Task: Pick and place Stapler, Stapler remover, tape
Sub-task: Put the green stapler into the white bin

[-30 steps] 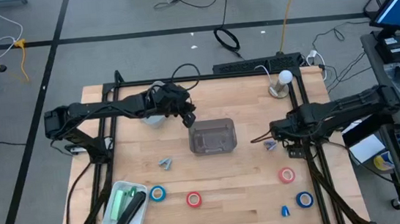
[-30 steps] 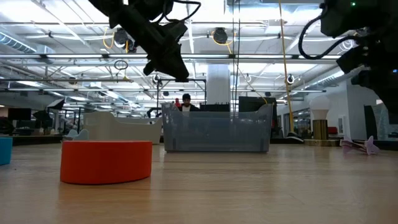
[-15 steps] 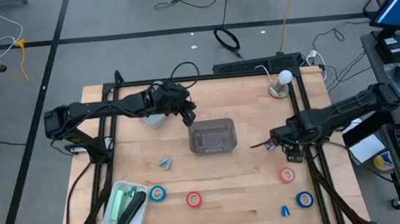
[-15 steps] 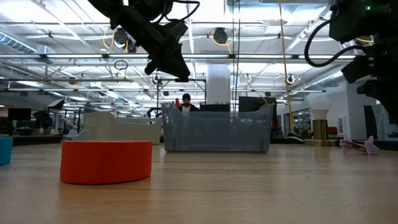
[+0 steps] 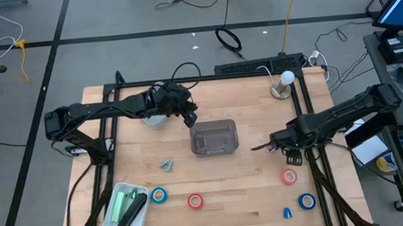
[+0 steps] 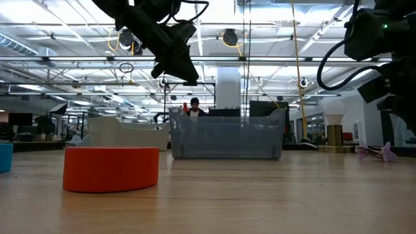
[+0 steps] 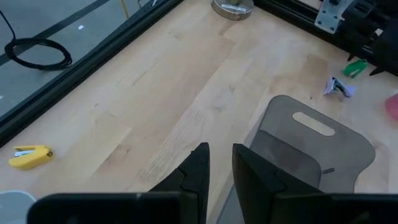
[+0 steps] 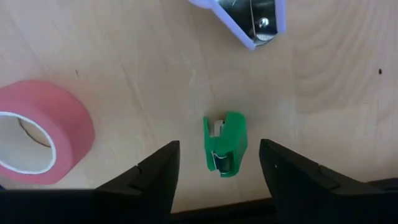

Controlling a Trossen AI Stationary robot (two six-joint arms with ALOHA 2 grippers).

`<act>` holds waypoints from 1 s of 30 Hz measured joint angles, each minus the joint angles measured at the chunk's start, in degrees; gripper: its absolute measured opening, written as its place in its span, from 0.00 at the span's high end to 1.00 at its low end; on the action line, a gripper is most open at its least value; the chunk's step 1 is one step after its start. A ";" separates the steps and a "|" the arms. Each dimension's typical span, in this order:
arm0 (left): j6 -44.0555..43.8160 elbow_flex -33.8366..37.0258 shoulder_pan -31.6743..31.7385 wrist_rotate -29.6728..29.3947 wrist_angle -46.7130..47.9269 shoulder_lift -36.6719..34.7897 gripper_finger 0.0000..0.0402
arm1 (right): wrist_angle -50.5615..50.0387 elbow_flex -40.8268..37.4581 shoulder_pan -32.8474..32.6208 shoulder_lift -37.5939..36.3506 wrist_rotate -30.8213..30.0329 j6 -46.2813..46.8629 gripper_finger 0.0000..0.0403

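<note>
High view: wooden surface [image 5: 224, 192]; left claw [image 5: 189, 118] above the far left corner of the grey bin [image 5: 214, 138]; right claw [image 5: 278, 142] low, right of the bin. Blue tape roll [image 5: 159, 195], red tape roll [image 5: 195, 200] near edge. Low view: red roll foreground, bin behind. Left wrist view: left claw's fingers [image 7: 194, 167] nearly together, holding nothing. Right wrist view: right claw [image 8: 219, 165] spread wide, straddling a small green stapler, long axis running between the fingers, untouched; pink tape roll [image 8: 43, 127] beside it, flat.

Left gripper [image 7: 219, 163] nearly closed; right gripper [image 8: 217, 163] spread.
</note>
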State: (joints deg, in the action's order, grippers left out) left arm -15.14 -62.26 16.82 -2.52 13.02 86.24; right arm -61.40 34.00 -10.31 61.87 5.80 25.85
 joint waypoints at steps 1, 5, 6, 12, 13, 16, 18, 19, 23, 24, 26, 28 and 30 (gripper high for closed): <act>-0.02 0.00 0.01 0.00 0.00 0.00 0.82 | 0.14 -0.01 0.00 0.18 0.00 -0.05 0.49; 0.00 -0.02 0.02 -0.07 0.00 0.00 0.82 | 1.47 -0.02 0.00 0.43 0.00 0.01 0.55; 0.00 -0.04 0.02 -0.07 0.00 0.00 0.82 | 1.77 -0.02 0.01 0.42 -0.01 0.04 0.57; 0.02 -0.04 0.01 -0.09 0.00 0.00 0.82 | 2.00 -0.02 0.02 0.42 -0.04 0.04 0.65; 0.08 -0.04 0.01 -0.09 0.00 0.00 0.82 | 1.96 -0.02 0.02 0.42 -0.04 0.04 0.66; 0.32 -0.07 -0.02 -0.10 0.01 0.00 0.82 | 1.86 -0.02 0.02 0.42 -0.04 0.04 0.70; 0.44 -0.07 -0.03 -0.11 0.10 0.00 0.82 | 1.85 -0.02 0.02 0.42 -0.04 0.04 0.73; 0.44 -0.07 -0.03 -0.11 0.16 0.00 0.82 | 1.85 -0.02 0.02 0.42 -0.04 0.04 0.74; 0.65 -0.07 -0.03 -0.11 0.39 0.00 0.82 | 1.83 -0.02 0.04 0.42 -0.15 0.04 0.79; 0.97 -0.07 -0.03 -0.11 0.39 0.00 0.82 | 1.83 -0.02 0.04 0.42 -0.17 0.06 0.80; 1.28 -0.07 -0.04 -0.09 0.39 0.00 0.82 | 1.83 -0.02 0.04 0.42 -0.14 0.07 0.82; 1.36 -0.07 -0.05 -0.09 0.39 0.00 0.82 | 1.85 -0.02 0.04 0.42 -0.09 0.07 0.84; 1.39 -0.07 -0.05 -0.09 0.40 0.00 0.82 | 1.85 -0.02 0.04 0.42 -0.11 0.08 0.84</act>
State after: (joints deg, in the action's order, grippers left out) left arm -13.75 -62.33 16.78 -2.61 13.41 86.24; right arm -59.55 33.98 -10.26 62.28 5.70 25.93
